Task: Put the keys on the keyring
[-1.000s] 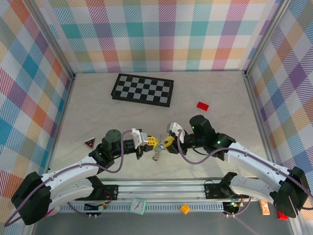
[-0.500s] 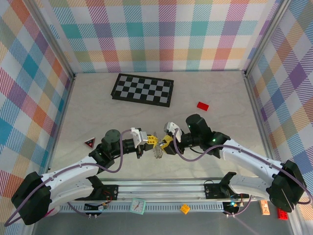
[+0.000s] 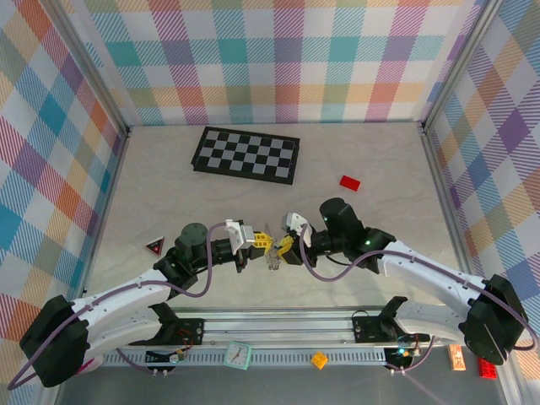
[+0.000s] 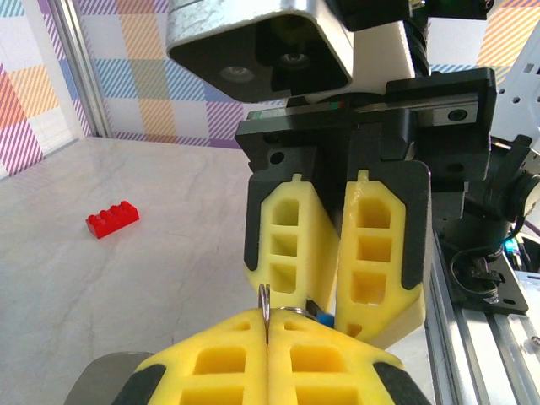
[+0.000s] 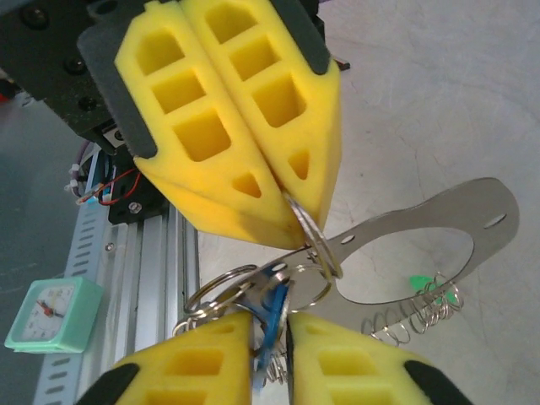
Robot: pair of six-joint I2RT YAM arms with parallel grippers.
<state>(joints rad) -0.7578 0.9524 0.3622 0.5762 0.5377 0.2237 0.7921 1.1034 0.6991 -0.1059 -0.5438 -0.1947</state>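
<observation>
Both claws now meet: the right gripper (image 4: 325,312), clamped on the blue key (image 5: 270,308), is up against the left gripper (image 5: 299,215) pinching the keyring (image 5: 316,245), seemingly ready for threading.

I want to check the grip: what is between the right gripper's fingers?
A blue key sits between the right gripper's fingers, close to the keyring that the left gripper pinches. How far the key reaches down between the fingers is hidden.

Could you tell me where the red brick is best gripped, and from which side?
Grip the red brick across its two long sides, probably coming straight down from above: it lies flat on the table, studs up, long and narrow.
</observation>
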